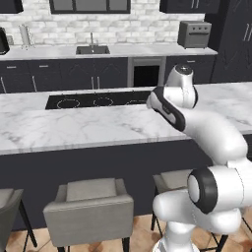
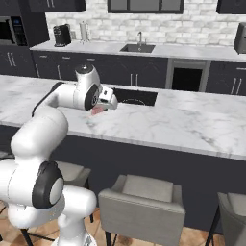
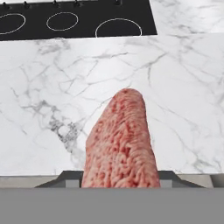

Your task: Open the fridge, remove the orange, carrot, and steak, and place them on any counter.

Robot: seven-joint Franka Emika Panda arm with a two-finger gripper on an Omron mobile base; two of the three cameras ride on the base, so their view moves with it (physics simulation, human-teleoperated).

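Gripper (image 2: pixel 106 106) pinches the steak (image 3: pixel 120 140), a flat pinkish-red slab with a pebbly, fibrous surface and a rounded far end, which juts toward 12 o'clock in the hand view. It hangs over the counter (image 3: pixel 183 100), a smooth white marble top threaded with grey veins. At 11 o'clock lies the matte black cooktop (image 3: pixel 74 19) with thin white burner rings. From the right base view the steak (image 2: pixel 97 110) peeks out pink beneath the hand.

White brick back wall (image 1: pixel 147 24) as landmark: below it, dark cupboards (image 1: pixel 64 74), steel sink (image 1: pixel 92 49), grey toaster oven (image 1: pixel 194 34). Dark-framed window (image 2: pixel 144 6) set in it. Grey upholstered stools (image 1: pixel 91 209) nearest camera, terracotta tile floor (image 1: pixel 140 236).
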